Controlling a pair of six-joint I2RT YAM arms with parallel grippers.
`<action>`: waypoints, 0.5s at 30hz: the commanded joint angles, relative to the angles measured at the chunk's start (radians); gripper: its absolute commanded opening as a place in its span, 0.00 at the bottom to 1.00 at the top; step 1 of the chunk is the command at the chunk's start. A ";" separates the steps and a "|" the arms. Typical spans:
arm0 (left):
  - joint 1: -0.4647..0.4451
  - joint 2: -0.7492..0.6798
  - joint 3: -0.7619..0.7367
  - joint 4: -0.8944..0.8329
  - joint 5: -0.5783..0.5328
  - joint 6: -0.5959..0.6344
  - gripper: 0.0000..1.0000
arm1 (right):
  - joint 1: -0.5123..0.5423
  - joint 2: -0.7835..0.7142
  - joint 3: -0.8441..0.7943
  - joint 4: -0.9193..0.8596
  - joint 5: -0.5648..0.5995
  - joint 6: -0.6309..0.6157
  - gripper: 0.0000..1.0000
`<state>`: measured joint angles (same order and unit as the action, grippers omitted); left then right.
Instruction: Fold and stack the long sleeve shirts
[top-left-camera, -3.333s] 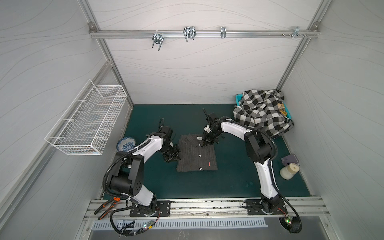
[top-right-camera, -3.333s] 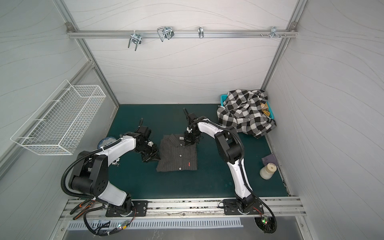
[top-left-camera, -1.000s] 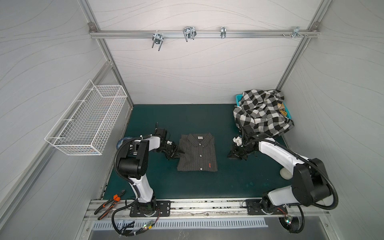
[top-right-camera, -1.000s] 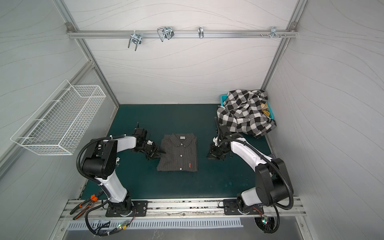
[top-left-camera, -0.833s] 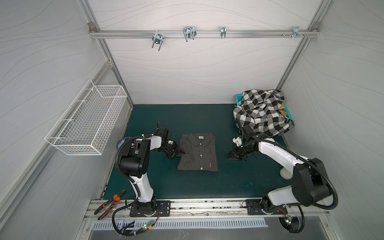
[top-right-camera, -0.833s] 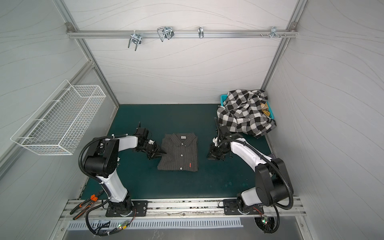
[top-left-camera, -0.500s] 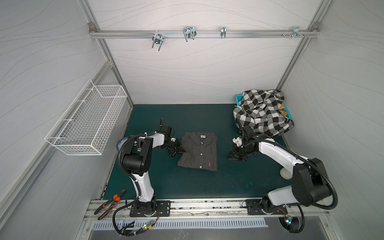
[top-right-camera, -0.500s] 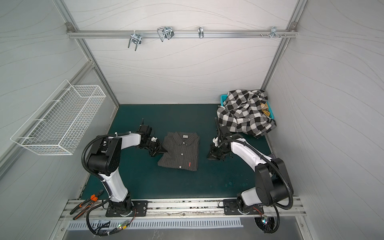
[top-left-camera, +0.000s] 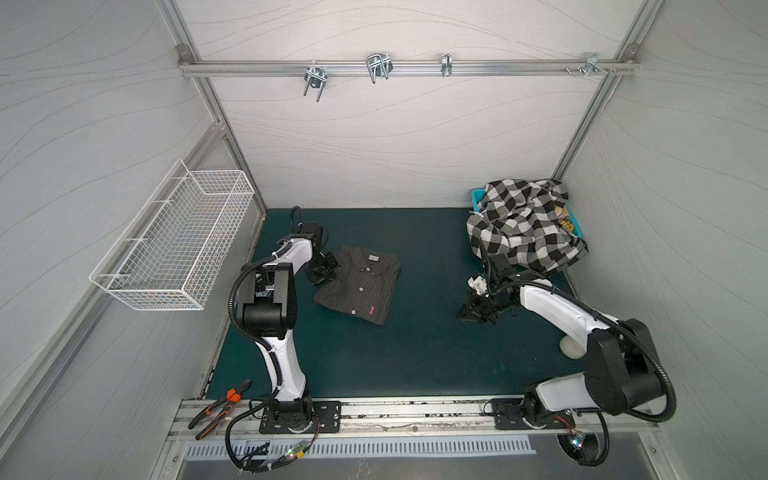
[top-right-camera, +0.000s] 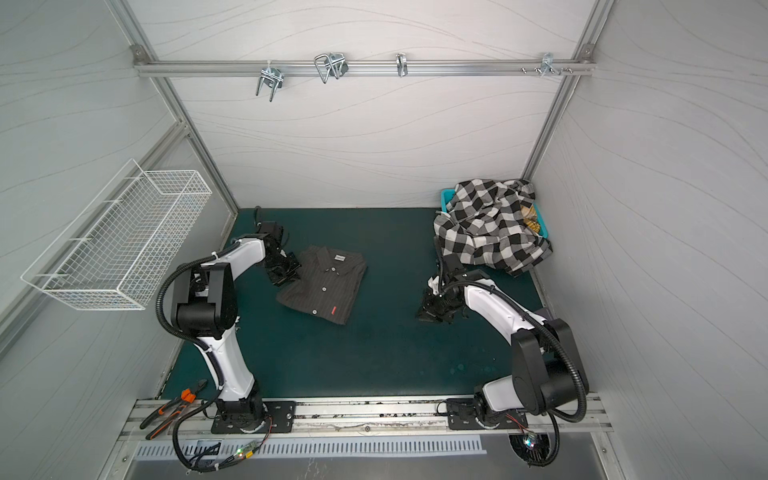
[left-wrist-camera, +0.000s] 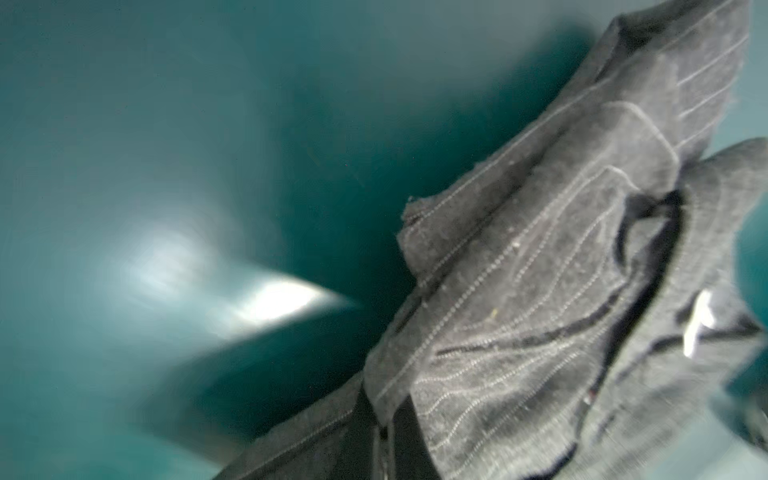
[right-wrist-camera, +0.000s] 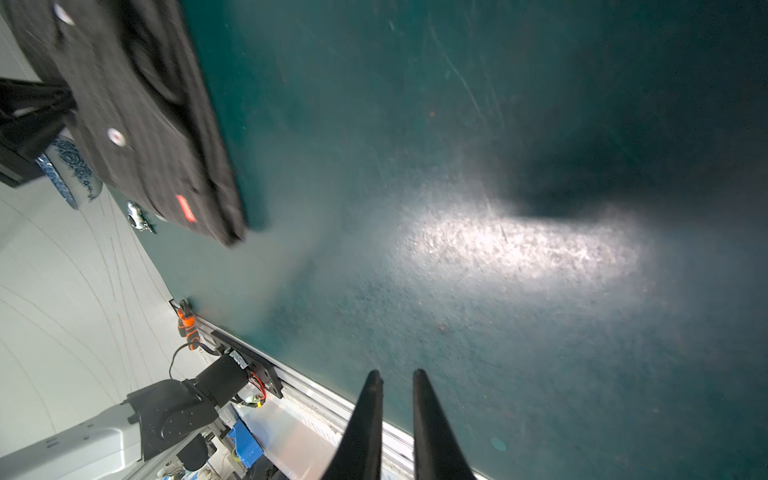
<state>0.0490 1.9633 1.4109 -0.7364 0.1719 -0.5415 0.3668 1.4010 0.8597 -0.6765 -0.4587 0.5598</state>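
Observation:
A charcoal pinstriped long sleeve shirt (top-left-camera: 357, 286) (top-right-camera: 324, 286) lies folded and skewed on the green mat, collar toward the back. My left gripper (top-left-camera: 322, 272) (top-right-camera: 286, 272) is at its left edge, shut on a pinch of the pinstriped cloth (left-wrist-camera: 540, 291); in the left wrist view the jaws (left-wrist-camera: 388, 432) are buried in fabric. The black-and-white checked shirt (top-left-camera: 523, 228) (top-right-camera: 490, 228) is heaped over the teal basket (top-left-camera: 478, 194) at the back right. My right gripper (top-left-camera: 467, 313) (right-wrist-camera: 397, 374) hovers low over bare mat in front of that heap, fingers slightly apart, holding nothing.
A white wire basket (top-left-camera: 178, 241) hangs on the left wall. Orange-handled pliers (top-left-camera: 220, 405) lie on the front rail. A cream jar (top-left-camera: 571, 347) stands behind the right arm. A blue-and-white bowl (right-wrist-camera: 70, 170) sits left of the folded shirt.
My left gripper has shut on the charcoal shirt's left edge and pulled it toward the back left, turning the shirt askew. The right arm has held still over the last second.

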 joint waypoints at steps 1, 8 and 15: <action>0.036 0.031 0.124 -0.064 -0.191 0.053 0.00 | -0.004 -0.041 -0.013 0.006 -0.022 -0.001 0.17; 0.059 0.173 0.424 -0.141 -0.403 0.132 0.00 | -0.004 -0.042 -0.067 0.077 -0.053 -0.005 0.17; 0.110 0.294 0.613 -0.145 -0.468 0.168 0.00 | 0.013 -0.027 -0.127 0.163 -0.069 -0.004 0.16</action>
<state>0.1307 2.2112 1.9617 -0.8570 -0.2111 -0.4088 0.3706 1.3769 0.7475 -0.5625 -0.5106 0.5598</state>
